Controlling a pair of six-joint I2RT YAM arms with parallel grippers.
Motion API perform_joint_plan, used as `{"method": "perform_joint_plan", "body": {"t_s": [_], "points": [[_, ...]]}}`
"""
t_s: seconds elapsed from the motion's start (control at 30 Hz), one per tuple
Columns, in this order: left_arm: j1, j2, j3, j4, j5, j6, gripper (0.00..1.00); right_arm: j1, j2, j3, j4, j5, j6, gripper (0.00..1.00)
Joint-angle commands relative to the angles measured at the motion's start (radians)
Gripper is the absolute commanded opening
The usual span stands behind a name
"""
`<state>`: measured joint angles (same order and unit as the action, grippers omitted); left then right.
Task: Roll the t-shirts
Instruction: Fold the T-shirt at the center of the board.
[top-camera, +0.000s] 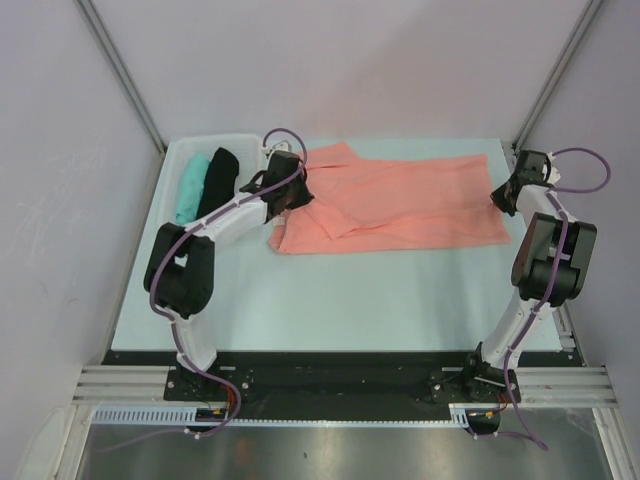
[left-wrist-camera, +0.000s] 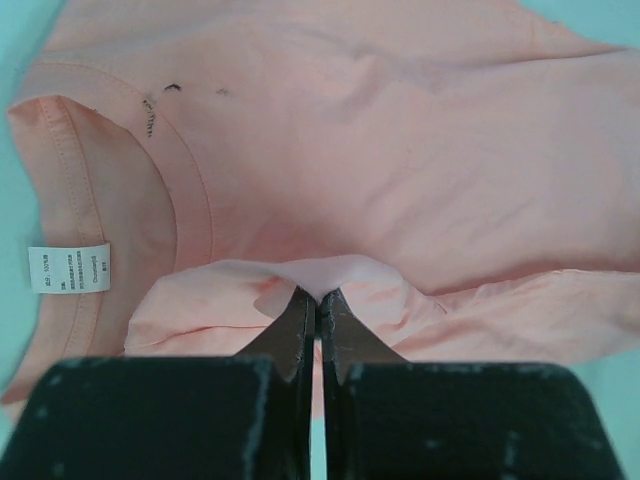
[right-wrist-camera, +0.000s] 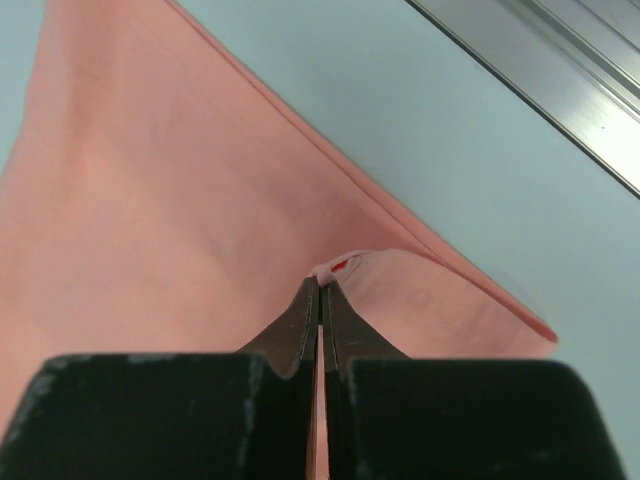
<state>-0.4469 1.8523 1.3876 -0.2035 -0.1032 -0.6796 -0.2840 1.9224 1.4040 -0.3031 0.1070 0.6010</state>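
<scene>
pale blue-green table (top-camera: 350, 290), lilac-grey walls on three sides, aluminium frame posts in the far corners.

salmon-pink short-sleeved cloth t-shirt (top-camera: 400, 200): lies on the far half of the table, long axis running left to right, collar end to the left, hem end to the right. mostly flat. a folded flap lies along its near-left part, with creases running from it. left wrist view: ribbed round collar (left-wrist-camera: 190, 200) open toward the camera, white printed size label (left-wrist-camera: 68, 268) inside the neck, a few dark thread marks just beyond the collar seam.

left gripper (top-camera: 295, 190): at the collar end of the shirt. fingers pressed together on a small raised fold of pink cloth just short of the collar, and the fold bulges up around the fingertips.

right gripper (top-camera: 503, 195): at the hem end, near the right edge of the table. fingers pressed together, pinching a small lifted tuck of the pink cloth about midway along the hem. a tiny red speck shows on the cloth at the pinch. the cloth around it lies smooth on the table. the aluminium rail (right-wrist-camera: 560, 80) at the table edge runs across the upper right of the right wrist view.

clear plastic bin (top-camera: 235, 140): far-left corner of the table, just left of the shirt's collar end. holds a bundled teal cloth t-shirt (top-camera: 190, 185) on the left and a bundled black cloth t-shirt (top-camera: 218, 180) on the right, side by side and touching.
</scene>
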Motion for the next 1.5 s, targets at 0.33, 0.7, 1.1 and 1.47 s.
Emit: {"method": "perform_joint_plan", "body": {"t_s": [0.33, 0.7, 1.1, 1.47], "points": [[0.022, -0.036, 0.027, 0.03, 0.007, 0.014, 0.0, -0.021, 0.03, 0.035, -0.022, 0.048, -0.004, 0.0], [0.03, -0.079, 0.025, 0.027, 0.016, 0.012, 0.0, -0.032, 0.012, 0.024, -0.028, 0.071, -0.001, 0.0], [0.045, -0.031, 0.042, 0.03, 0.013, 0.015, 0.0, -0.046, 0.018, 0.024, -0.004, 0.05, -0.003, 0.0], [0.07, -0.105, -0.007, 0.076, 0.074, 0.074, 0.72, -0.006, -0.038, 0.101, -0.086, 0.023, -0.056, 0.61]]}}
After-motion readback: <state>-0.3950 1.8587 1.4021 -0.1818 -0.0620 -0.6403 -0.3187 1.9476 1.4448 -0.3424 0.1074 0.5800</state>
